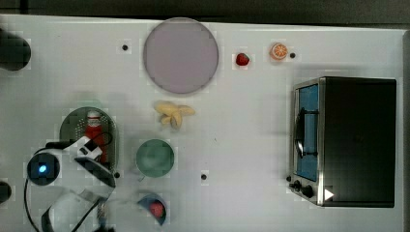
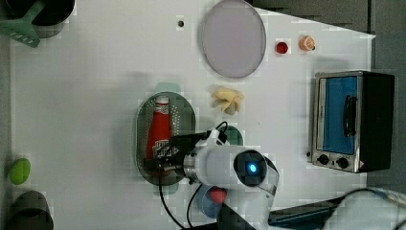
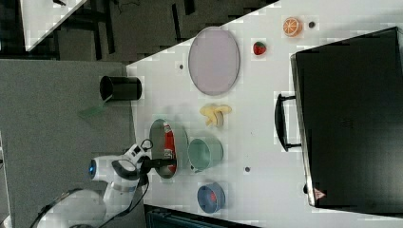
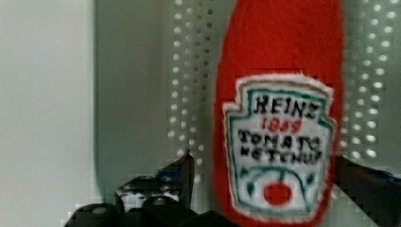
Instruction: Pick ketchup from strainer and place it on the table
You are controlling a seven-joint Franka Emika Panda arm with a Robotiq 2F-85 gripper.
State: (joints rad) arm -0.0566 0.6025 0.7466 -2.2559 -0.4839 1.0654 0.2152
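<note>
The ketchup (image 1: 93, 128) is a red bottle with a white cap, lying in the pale green strainer (image 1: 72, 125) on the white table (image 1: 241, 145). My gripper (image 1: 94, 151) hangs over the bottle's lower end. In the left view the gripper (image 2: 165, 155) is down at the labelled base of the ketchup (image 2: 159, 127), inside the strainer (image 2: 184, 117). In the wrist view the gripper (image 4: 263, 158) is open, with one dark finger on each side of the ketchup (image 4: 279, 56). A gap shows beside one finger. The perforated strainer (image 4: 189, 71) lies beneath.
A green cup (image 1: 154, 158) stands close beside the strainer, with a blue bowl (image 1: 154, 208) holding something red near it. Bananas (image 1: 174, 113), a grey plate (image 1: 180, 55), a strawberry (image 1: 242, 59) and an orange slice (image 1: 278, 51) lie farther off. A toaster oven (image 1: 348, 140) fills the top view's right.
</note>
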